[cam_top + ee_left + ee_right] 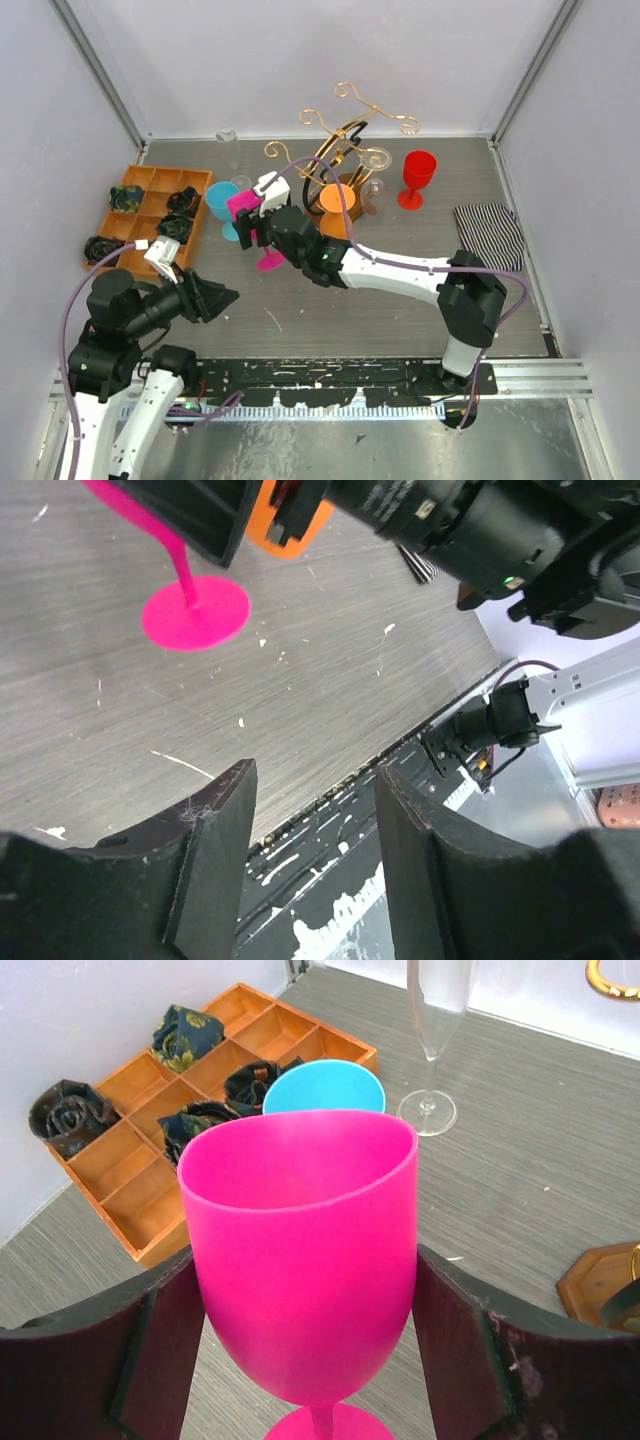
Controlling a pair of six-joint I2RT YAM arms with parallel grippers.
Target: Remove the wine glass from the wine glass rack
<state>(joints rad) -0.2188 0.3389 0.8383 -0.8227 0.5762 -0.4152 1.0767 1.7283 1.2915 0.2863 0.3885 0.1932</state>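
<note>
The gold wire wine glass rack (345, 135) stands on its brown wooden base (600, 1278) at the back middle. An orange glass (335, 197) and a clear glass (375, 190) are at the rack. My right gripper (250, 215) is shut on the bowl of a pink wine glass (305, 1250), held upright to the left of the rack and apart from it. The glass's round foot (195, 612) is well clear of the table. My left gripper (225, 297) is open and empty near the front left; its fingers (225, 820) frame the table's near edge.
A blue glass (220, 205) stands just behind the pink one, with a clear flute (435, 1020) further back. A partitioned wooden tray (150, 185) with dark rolled cloths lies at the left. A red glass (418, 178) and a striped cloth (490, 235) are at the right.
</note>
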